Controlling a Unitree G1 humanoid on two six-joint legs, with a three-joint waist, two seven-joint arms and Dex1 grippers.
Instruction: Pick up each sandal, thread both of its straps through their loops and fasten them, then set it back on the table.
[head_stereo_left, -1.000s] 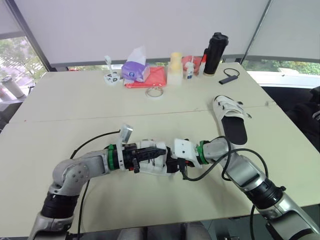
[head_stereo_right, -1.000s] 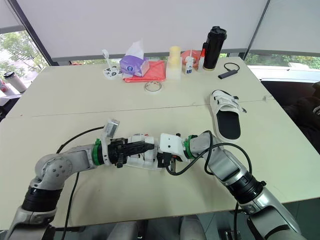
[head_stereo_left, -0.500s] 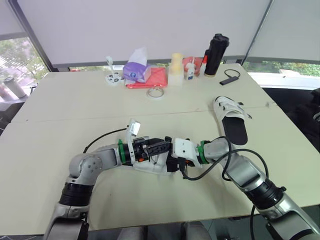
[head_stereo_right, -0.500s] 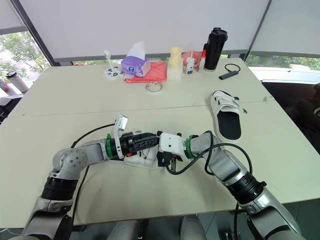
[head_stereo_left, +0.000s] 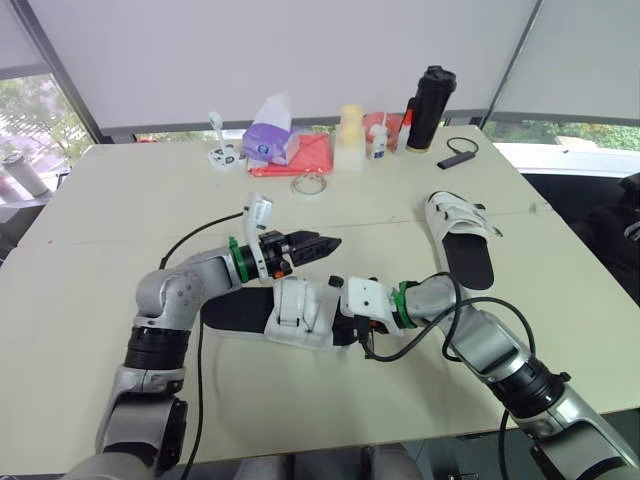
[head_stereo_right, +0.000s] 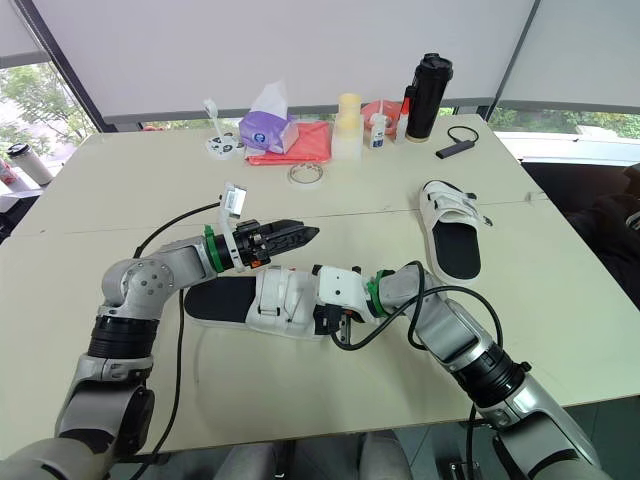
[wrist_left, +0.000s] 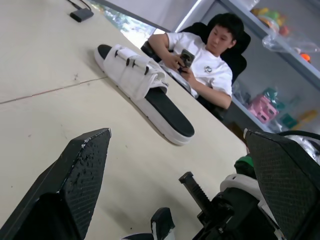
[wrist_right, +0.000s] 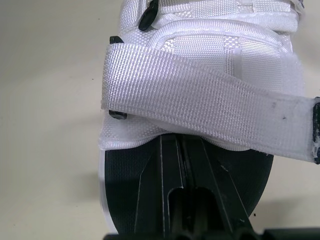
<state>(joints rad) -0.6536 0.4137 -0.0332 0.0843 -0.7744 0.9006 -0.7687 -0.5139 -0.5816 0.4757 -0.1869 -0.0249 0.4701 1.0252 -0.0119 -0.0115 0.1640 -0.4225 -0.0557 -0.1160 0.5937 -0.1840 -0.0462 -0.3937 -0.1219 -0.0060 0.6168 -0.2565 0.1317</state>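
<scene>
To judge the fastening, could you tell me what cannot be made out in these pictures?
The strap of the near sandal: its end is cut off by the right wrist view's edge.
The near sandal's toe end: hidden behind the right gripper in the head views.
The far sandal: strap ends too small in the head views.

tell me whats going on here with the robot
A two-armed robot is working on a white sandal lying on the table. Its right gripper, fingers together, is tucked in at the toe end under the white upper. The left gripper hovers open just above the sandal. A second sandal lies further right.
</scene>
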